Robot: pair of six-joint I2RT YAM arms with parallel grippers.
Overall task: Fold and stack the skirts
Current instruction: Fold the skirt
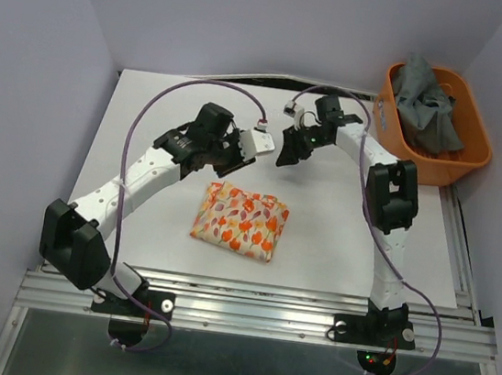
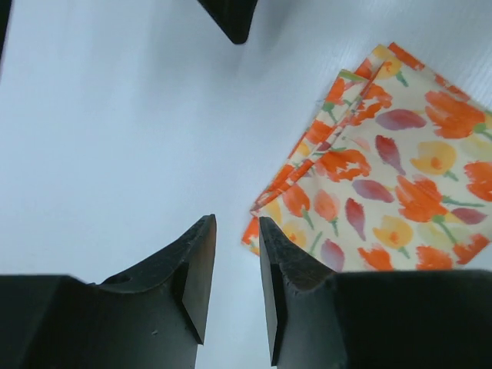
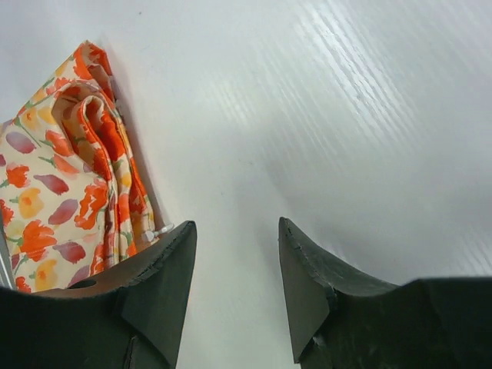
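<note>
Top external only: grey skirt [image 1: 428,105], apparently crumpled, in basket [image 1: 448,169]; end effectors [image 2: 237,223] [image 3: 237,224] released.

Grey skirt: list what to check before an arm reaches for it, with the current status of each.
1. Floral skirt folded, lying flat on the table: ok.
2. Left pincer empty, jaws apart: ok.
3. Right pincer empty, jaws apart: ok.
4. Both pincers off the floral skirt: ok.
5. Grey skirt out of the orange basket: not ok, it lies crumpled inside.
6. Nothing else beneath it in the basket: cannot tell.
</note>
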